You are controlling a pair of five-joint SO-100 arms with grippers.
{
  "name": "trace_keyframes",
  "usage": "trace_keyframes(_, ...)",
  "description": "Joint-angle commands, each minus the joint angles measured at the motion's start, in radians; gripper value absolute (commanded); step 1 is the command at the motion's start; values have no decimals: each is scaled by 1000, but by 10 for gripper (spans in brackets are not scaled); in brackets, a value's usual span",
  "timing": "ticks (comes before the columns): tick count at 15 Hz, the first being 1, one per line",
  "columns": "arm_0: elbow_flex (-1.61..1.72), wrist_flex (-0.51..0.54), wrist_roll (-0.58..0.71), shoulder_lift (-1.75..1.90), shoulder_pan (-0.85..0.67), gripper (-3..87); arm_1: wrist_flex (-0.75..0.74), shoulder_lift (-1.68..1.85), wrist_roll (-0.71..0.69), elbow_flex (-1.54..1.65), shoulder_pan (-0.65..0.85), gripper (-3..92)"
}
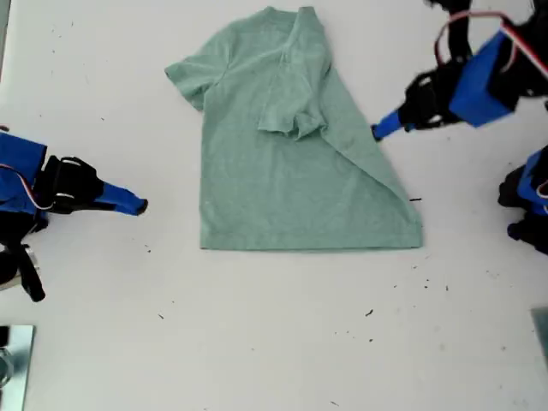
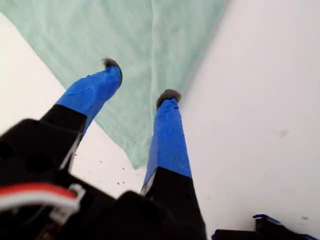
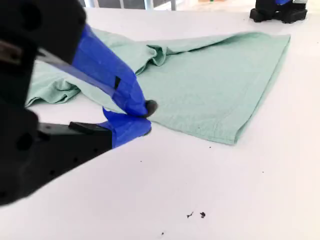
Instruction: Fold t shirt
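The pale green t shirt lies flat on the white table, collar toward the exterior view's top. Its side on the exterior view's right is folded inward along a diagonal, with that sleeve lying on the chest. My first gripper hovers open at that diagonal edge, its fingers spread over the t shirt and holding nothing. My second gripper hovers shut and empty above bare table at the exterior view's left, a short way from the t shirt; its tips are pressed together.
A second blue and black arm part stands at the exterior view's right edge, and a black base shows beyond the shirt. A metallic object sits in the exterior view's lower left corner. Small dark specks dot the table.
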Motion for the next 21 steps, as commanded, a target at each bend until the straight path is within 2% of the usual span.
trace_keyframes(1,2,-3,5,5,-11,54,-178,359,118,535,-71,149)
trace_keyframes(2,2,-3,9,5,-9,48,-179,459,143,664,-74,119)
trace_keyframes(4,5,-8,26,5,-29,-2,-72,746,143,853,-52,23)
trace_keyframes(6,-37,-34,-6,-14,-32,-2,21,976,133,899,-58,23)
trace_keyframes(7,-129,-46,-25,-121,-38,-3,14,954,141,899,-60,24)
trace_keyframes(8,-305,-14,-23,-353,-57,-3,6,937,143,896,-64,24)
trace_keyframes(9,-511,54,32,-607,-109,-3,6,940,141,896,-66,24)
trace_keyframes(12,-1072,253,440,-1201,-462,-3,8,957,127,899,-67,24)
trace_keyframes(15,-1437,344,716,-1542,-752,11,18,982,126,902,-71,24)
trace_keyframes(16,-1568,387,762,-1644,-798,175,18,983,126,902,-72,24)
trace_keyframes(17,-1674,414,795,-1729,-813,297,18,983,124,902,-74,24)
trace_keyframes(19,-1867,463,870,-1888,-845,372,18,986,124,902,-75,24)
trace_keyframes(21,-1942,463,913,-1982,-868,373,18,988,121,902,-77,24)
